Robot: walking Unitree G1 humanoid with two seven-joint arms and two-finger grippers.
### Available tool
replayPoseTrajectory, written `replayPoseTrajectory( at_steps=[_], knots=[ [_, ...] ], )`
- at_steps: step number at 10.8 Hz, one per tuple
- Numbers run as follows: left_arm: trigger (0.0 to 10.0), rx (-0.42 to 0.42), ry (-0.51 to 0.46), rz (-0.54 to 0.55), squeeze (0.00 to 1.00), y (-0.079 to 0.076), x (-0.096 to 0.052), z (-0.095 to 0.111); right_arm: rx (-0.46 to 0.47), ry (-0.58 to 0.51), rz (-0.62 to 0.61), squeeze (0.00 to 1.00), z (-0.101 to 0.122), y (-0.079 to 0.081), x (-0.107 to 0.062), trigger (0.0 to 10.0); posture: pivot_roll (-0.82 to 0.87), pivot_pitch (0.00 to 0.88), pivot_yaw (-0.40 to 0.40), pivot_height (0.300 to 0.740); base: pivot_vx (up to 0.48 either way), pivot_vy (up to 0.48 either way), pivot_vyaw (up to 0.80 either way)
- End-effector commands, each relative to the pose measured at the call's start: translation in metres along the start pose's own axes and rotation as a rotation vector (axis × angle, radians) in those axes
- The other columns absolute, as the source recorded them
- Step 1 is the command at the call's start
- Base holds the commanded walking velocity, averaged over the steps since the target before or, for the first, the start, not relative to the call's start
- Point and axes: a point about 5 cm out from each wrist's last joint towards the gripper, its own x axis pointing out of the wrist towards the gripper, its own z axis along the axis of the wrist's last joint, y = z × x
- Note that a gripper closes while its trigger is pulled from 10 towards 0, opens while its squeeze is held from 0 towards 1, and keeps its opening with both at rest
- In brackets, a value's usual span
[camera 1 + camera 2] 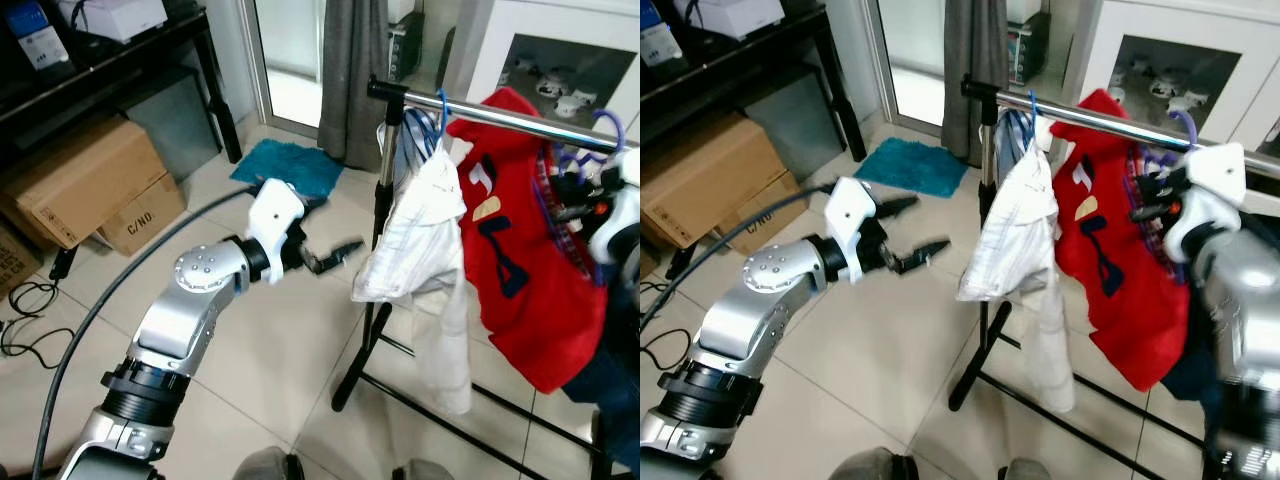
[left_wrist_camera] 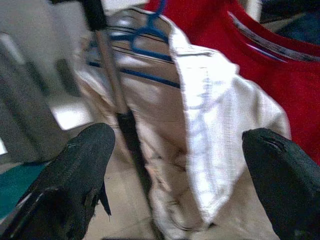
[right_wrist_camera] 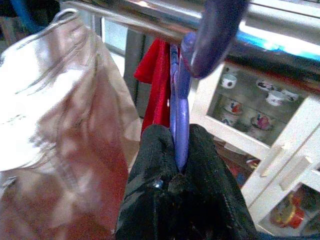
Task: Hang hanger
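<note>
At the clothes rail [image 1: 1110, 122], my right fingers [image 3: 182, 172] are pinching the purple hanger [image 3: 179, 120], its hook not yet over the bar; getting it over is what is left. My left fingers [image 1: 910, 232] are hovering spread beside the white shirt [image 1: 1015, 250].

**Purple hanger held at the rail**

I see the purple hanger [image 3: 181, 125] with its hook beside the chrome rail [image 3: 150, 22], its neck running straight down below. It sits at about two o'clock in my head view, just beside the red shirt [image 1: 1110, 250], with the white shirt [image 1: 1015, 240] further along.
</note>
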Motion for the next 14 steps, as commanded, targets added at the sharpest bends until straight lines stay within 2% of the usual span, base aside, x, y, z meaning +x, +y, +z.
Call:
replayPoseTrajectory(
  at_steps=[1,3,4,6,11,14],
  knots=[
    [10.0,0.004,0.003,0.059,0.11,0.004,-0.004,-0.002,0.005,0.004,-0.014,0.00,0.000,0.001,-0.005,0.0,-0.14,0.000,0.066,0.740,0.000,0.000,0.00],
    [10.0,-0.010,0.006,0.108,0.05,0.003,-0.004,-0.008,0.019,0.073,-0.037,0.00,-0.026,0.015,-0.015,0.0,-0.13,0.000,0.068,0.740,0.000,0.000,0.00],
    [10.0,-0.009,0.016,0.124,0.05,0.002,-0.003,-0.011,0.046,0.067,-0.080,0.00,-0.031,0.020,-0.020,0.0,-0.13,0.000,0.065,0.740,-0.240,0.000,0.00],
    [10.0,-0.011,0.022,0.134,0.05,0.001,-0.004,-0.013,0.043,0.080,-0.171,0.00,-0.037,0.021,-0.025,0.0,-0.13,0.000,0.061,0.740,-0.251,0.000,0.00],
    [10.0,-0.041,0.031,0.182,0.05,0.001,-0.008,-0.019,-0.013,0.096,-0.166,0.00,-0.049,0.041,-0.023,0.0,-0.12,0.000,0.044,0.740,-0.262,0.000,0.00],
    [10.0,-0.067,0.033,0.241,0.05,0.004,-0.016,-0.024,-0.047,0.125,-0.180,0.00,-0.061,0.045,-0.021,0.0,-0.10,0.000,0.003,0.740,-0.264,0.000,0.00]
  ],
)
